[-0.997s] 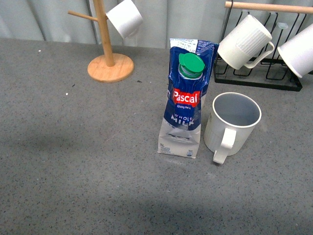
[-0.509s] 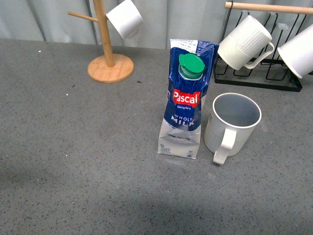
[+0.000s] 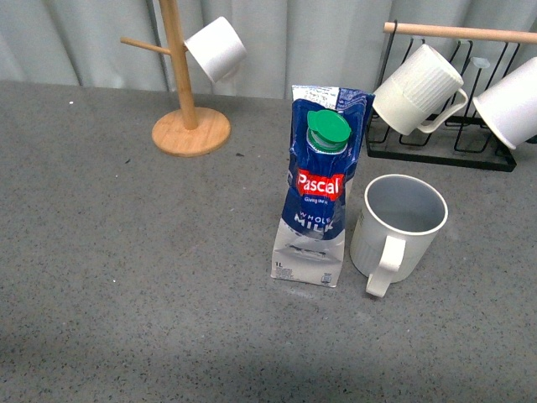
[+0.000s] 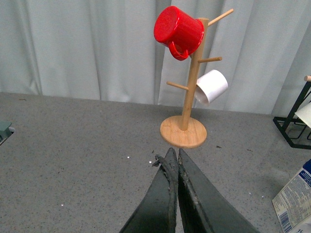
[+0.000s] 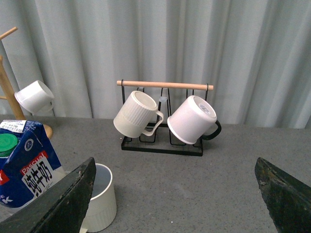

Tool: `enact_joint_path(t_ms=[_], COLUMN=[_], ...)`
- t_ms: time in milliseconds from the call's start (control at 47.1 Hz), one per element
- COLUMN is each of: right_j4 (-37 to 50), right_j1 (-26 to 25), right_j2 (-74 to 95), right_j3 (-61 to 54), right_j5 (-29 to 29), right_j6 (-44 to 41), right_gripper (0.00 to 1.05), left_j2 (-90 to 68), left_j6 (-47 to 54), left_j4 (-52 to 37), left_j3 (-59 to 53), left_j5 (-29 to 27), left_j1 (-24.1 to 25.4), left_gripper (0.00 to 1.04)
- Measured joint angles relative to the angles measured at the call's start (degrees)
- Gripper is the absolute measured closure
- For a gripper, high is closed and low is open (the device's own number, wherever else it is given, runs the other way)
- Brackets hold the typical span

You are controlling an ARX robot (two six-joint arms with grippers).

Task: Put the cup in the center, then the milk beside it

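The cup (image 3: 398, 227), a large cream-white ribbed mug with a greyish inside, stands upright on the grey table, handle toward the front. The milk (image 3: 317, 186), a blue-and-white carton with a green cap and red "Pascal" label, stands upright just left of it, a narrow gap between them. Both show in the right wrist view, the cup (image 5: 101, 200) and the milk (image 5: 26, 170). Neither arm shows in the front view. My left gripper (image 4: 174, 153) is shut and empty above the table, in front of the wooden stand. My right gripper (image 5: 177, 194) is wide open and empty.
A wooden mug tree (image 3: 186, 92) with a small white cup (image 3: 216, 49) stands at the back left; the left wrist view shows a red mug (image 4: 179, 30) on it. A black wire rack (image 3: 445, 134) with hanging white mugs (image 3: 417, 80) stands at the back right.
The front view has shifted slightly, so everything sits a little lower in the picture. The cup and milk have not moved relative to each other.
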State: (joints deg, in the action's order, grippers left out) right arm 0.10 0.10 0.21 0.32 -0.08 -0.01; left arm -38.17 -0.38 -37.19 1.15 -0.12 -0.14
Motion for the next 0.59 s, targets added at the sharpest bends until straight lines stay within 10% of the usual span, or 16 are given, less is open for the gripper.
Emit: enact_joint_path(t_ms=[594], right_j4=[0.0], right_j1=[0.0], right_j2=[0.0], right_j3=[0.0], right_j5=[0.0], right_j6=[0.0], right_gripper=[0.09], left_j2=[17.84], left_j6=[0.0], left_j4=[16.72], left_j3=[-0.04], left_j5=[0.02], left_j1=[0.0], left_gripper=[1.01])
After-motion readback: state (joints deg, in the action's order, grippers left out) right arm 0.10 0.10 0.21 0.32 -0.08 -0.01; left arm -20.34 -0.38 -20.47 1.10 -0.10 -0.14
